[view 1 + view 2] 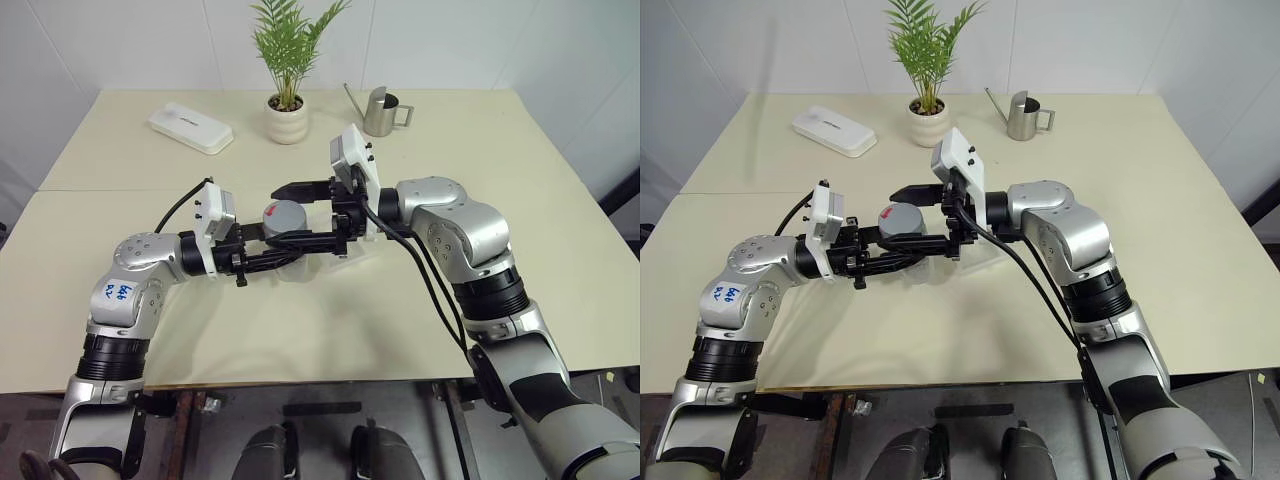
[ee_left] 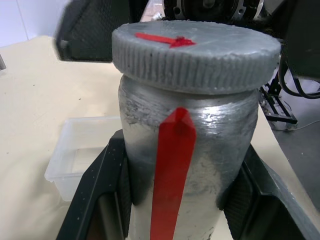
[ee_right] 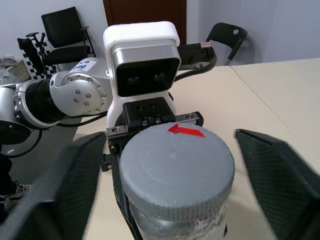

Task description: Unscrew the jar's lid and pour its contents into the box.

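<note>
- Left eye view: one pale table [image 1: 560, 250] carries one white oblong case [image 1: 191, 128] at about 11 o'clock, one potted plant [image 1: 287, 118] at 12 o'clock and one steel watering can [image 1: 383, 111] at about 1 o'clock. Near the middle, the left gripper [image 1: 300, 240] reaches in from 9 o'clock and pinches the one jar [image 1: 290, 236] by its body, held above the table. The one grey lid [image 1: 287, 213] sits on top of the jar, its red mark facing up. The right gripper [image 1: 305, 214] comes from 3 o'clock, its two black fingers spread either side of the lid.
- Right eye view: the same single jar and lid hang between the two grippers, well apart from the case, the plant and the can.
- Left wrist view: two black fingers [image 2: 100, 190] press against the jar's sides, one red stripe running down its wall. One clear box [image 2: 82, 155] lies on the table below, at about 8 o'clock of the jar. I cannot tell whether any contents are inside the jar.
- Right wrist view: the lid sits between the two fingers [image 3: 75, 175], with a visible gap on each side, so they do not touch it.
</note>
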`<state>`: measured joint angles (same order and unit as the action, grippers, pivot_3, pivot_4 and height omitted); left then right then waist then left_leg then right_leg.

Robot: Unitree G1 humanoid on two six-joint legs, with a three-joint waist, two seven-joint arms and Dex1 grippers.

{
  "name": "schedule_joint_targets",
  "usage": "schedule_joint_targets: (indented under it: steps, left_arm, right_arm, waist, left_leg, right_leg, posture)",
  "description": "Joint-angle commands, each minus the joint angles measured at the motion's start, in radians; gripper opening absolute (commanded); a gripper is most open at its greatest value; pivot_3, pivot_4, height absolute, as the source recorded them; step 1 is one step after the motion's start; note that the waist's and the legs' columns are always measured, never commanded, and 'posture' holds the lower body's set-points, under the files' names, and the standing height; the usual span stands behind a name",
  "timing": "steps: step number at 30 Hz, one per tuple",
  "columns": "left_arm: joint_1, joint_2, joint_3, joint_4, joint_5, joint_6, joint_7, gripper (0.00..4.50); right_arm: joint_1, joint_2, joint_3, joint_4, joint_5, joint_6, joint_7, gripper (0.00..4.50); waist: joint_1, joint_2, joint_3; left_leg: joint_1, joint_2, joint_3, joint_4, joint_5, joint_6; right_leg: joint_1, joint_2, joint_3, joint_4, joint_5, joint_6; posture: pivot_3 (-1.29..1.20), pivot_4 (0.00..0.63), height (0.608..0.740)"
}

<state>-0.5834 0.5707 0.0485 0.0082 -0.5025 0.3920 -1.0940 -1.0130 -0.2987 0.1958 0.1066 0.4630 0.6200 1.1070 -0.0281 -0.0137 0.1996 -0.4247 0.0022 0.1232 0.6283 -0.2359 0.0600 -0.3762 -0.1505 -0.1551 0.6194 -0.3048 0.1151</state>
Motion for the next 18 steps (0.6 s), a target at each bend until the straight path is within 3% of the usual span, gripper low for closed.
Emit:
schedule_joint_targets:
  steps: [1, 2, 6, 11, 14, 18]
  left_arm:
    - [0.003, 0.013, 0.016, -0.044, -0.012, -0.013, -0.002, 1.9]
    - [0.003, 0.013, 0.016, -0.043, -0.012, -0.012, -0.001, 1.9]
    - [0.01, 0.014, 0.013, -0.048, -0.01, -0.012, -0.005, 1.9]
    - [0.017, 0.01, 0.008, -0.051, -0.008, -0.012, -0.007, 1.9]
    - [0.021, 0.009, 0.006, -0.057, -0.01, -0.008, -0.004, 1.9]
    - [0.031, 0.01, 0.015, -0.063, -0.016, -0.006, 0.003, 1.9]
  right_arm:
    - [-0.019, 0.015, -0.029, -0.03, 0.03, -0.004, 0.0, 2.82]
    - [-0.018, 0.018, -0.036, -0.035, 0.038, -0.001, 0.0, 2.56]
    - [-0.008, 0.03, -0.096, -0.073, 0.119, 0.053, -0.015, 2.56]
    - [-0.015, 0.072, -0.301, -0.105, 0.36, 0.235, -0.16, 2.56]
    - [0.028, 0.023, -0.336, -0.14, 0.34, 0.222, -0.22, 2.56]
    - [0.168, -0.109, -0.352, -0.151, 0.182, 0.058, -0.254, 2.56]
  waist:
    - [0.0, 0.0, 0.0]
    - [0.0, 0.0, 0.0]
    - [0.0, 0.0, 0.0]
    - [0.002, 0.0, 0.0]
    - [0.002, 0.0, 0.0]
    - [0.006, 0.0, 0.0]
  left_leg:
    - [0.0, 0.0, 0.0, 0.0, 0.0, 0.0]
    - [0.0, 0.0, 0.0, 0.0, 0.0, 0.0]
    - [0.0, 0.0, 0.0, 0.0, 0.0, 0.0]
    - [0.0, 0.0, -0.001, 0.0, 0.0, 0.0]
    - [0.0, -0.001, -0.002, 0.0, 0.0, 0.0]
    - [0.0, -0.001, -0.001, -0.001, 0.0, 0.0]
  right_leg:
    - [0.0, 0.0, 0.0, 0.0, 0.0, 0.0]
    - [0.0, 0.0, 0.0, 0.0, 0.0, 0.0]
    - [0.0, 0.0, 0.0, 0.0, 0.0, 0.0]
    - [0.0, 0.0, 0.0, 0.0, 0.0, 0.0]
    - [0.001, 0.0, 0.0, 0.0, 0.0, 0.0]
    - [0.001, -0.001, 0.0, -0.001, 0.0, 0.0]
  posture:
    - [0.0, 0.15, 0.74]
    - [0.0, 0.15, 0.74]
    - [0.0, 0.15, 0.74]
    - [0.0, 0.15, 0.74]
    - [0.0, 0.15, 0.74]
    - [0.0, 0.15, 0.74]
